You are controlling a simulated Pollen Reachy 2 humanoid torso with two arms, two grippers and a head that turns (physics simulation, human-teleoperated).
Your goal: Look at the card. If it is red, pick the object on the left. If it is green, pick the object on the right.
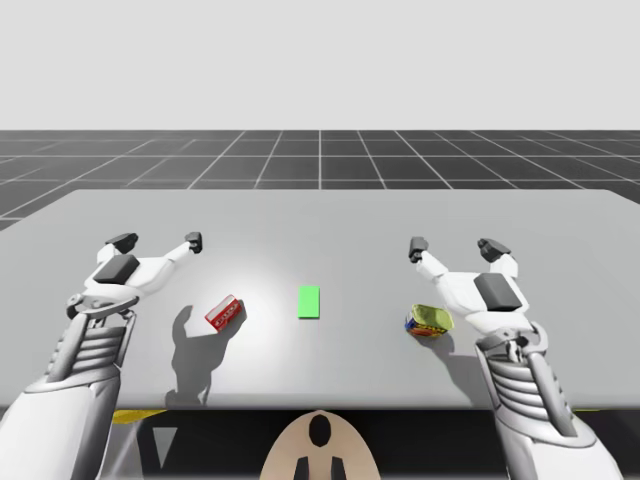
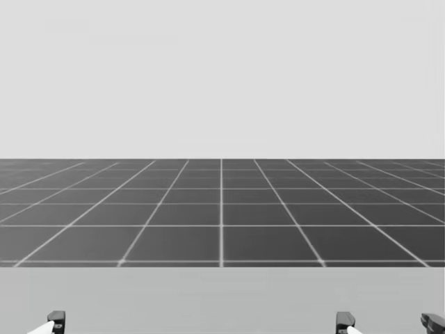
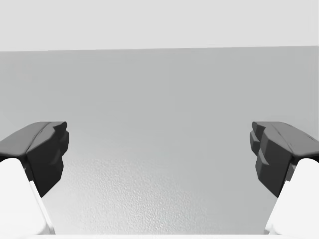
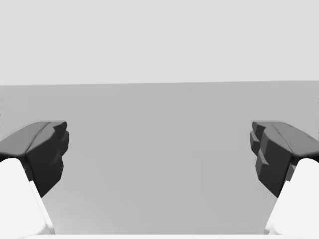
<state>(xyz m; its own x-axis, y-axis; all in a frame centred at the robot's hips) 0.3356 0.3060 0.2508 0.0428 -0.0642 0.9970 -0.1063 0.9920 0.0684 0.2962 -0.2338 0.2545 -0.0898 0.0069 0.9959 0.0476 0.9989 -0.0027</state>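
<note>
Lying between red box and yellow can is a green card; left gripper and right gripper gape wide.

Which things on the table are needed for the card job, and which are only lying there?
For the job: green card; yellow and blue can on the right, the one to pick; right tool, open, nearest it.

Only lying there: red box on the left, not wanted since the card is green; left tool, open.
</note>
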